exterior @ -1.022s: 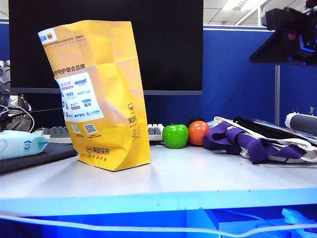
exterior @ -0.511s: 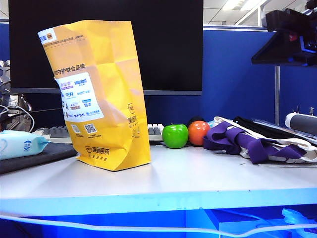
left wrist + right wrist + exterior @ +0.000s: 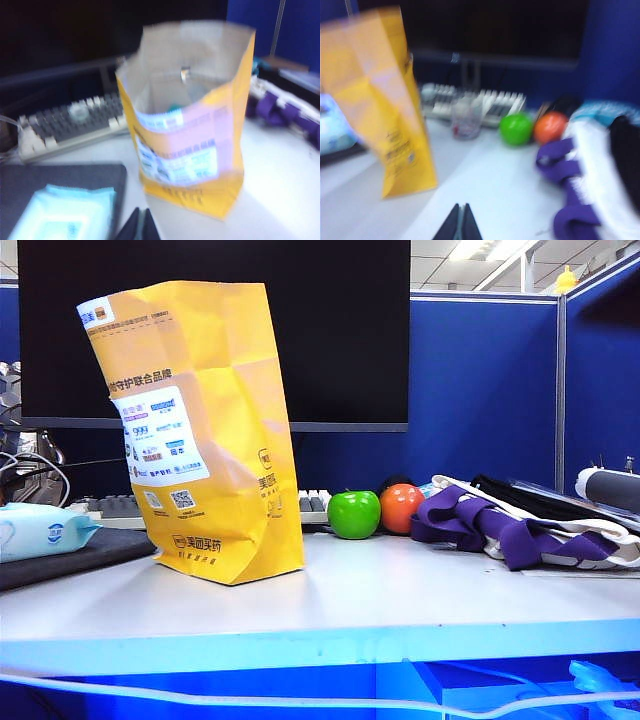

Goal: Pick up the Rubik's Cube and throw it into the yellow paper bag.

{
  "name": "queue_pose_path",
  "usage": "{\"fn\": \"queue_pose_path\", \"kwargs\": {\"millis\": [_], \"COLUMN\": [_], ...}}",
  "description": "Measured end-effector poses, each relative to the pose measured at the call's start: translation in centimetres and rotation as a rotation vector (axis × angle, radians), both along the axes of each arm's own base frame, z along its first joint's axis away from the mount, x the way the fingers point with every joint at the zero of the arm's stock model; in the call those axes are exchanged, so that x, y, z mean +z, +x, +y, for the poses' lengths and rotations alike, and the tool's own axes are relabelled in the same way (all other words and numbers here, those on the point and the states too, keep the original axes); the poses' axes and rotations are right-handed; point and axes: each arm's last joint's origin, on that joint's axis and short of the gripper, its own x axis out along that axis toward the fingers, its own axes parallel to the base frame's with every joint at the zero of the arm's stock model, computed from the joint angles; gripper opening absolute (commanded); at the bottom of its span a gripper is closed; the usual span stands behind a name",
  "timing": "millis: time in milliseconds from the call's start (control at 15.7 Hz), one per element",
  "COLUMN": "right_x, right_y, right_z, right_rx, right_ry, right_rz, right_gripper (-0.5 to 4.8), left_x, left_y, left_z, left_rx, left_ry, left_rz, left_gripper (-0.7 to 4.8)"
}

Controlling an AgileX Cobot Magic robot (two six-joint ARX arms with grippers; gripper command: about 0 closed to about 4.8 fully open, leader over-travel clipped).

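Right arm gone from exterior view's upper corner. Left gripper (image 3: 141,226), right gripper (image 3: 459,222): jaws together, empty. Yellow paper bag (image 3: 200,430) ahead. Rubik's Cube unseen; locate before reaching.

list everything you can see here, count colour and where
paper bag: 1, yellow, upright on table left of centre, top open
green apple: 1, behind bag's right
orange ball: 1, touching apple's right
purple and white cloth: 1 heap, table right
keyboard: 1, pale, behind bag
monitor: 1, black, at back
wipes pack: 1, light blue, on dark pad far left
clear glass: 1, before keyboard
cube: not clearly seen
left hand: shut, above table near wipes
right hand: shut, empty, above table middle
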Motion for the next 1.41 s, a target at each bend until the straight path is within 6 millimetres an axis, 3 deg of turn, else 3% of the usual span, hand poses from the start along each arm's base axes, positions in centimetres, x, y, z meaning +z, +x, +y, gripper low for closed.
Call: {"fn": "queue_pose_path", "kwargs": {"millis": [319,575,831,958,1086,1406], "right_x": [0.2,0.2,-3.0,-3.6,-4.8,-5.3], "right_y": [-1.3,-1.3,-0.5,-0.5,-0.5,-0.6], "right_z": [-2.7,-3.7,-3.6,-3.6,-3.6,-3.6], "right_rx": [-0.193,-0.311,-0.309,-0.308,-0.307,-0.306], "right_ry": [0.022,0.027,-0.009,-0.026,-0.068,-0.085], "right_rz": [-0.053,-0.075,0.027,0.076,0.194,0.244], "right_gripper": [0.00,0.00,0.00,0.00,0.00,0.00], "left_x": [-0.7,-2.9,-6.0,-6.7,-8.7,-11.6], "left_y": [-0.9,-1.6,-1.2,-0.9,-0.4,0.1], "left_z": [2.5,2.7,2.7,2.7,2.7,2.8], "left_rx": [0.235,0.258,0.261,0.260,0.260,0.260], "left_ry": [-0.011,-0.014,-0.008,-0.006,0.001,0.010], "left_rz": [-0.062,-0.090,-0.036,-0.017,0.045,0.139], "left_gripper": [-0.05,-0.05,-0.05,-0.05,-0.05,-0.05]}}
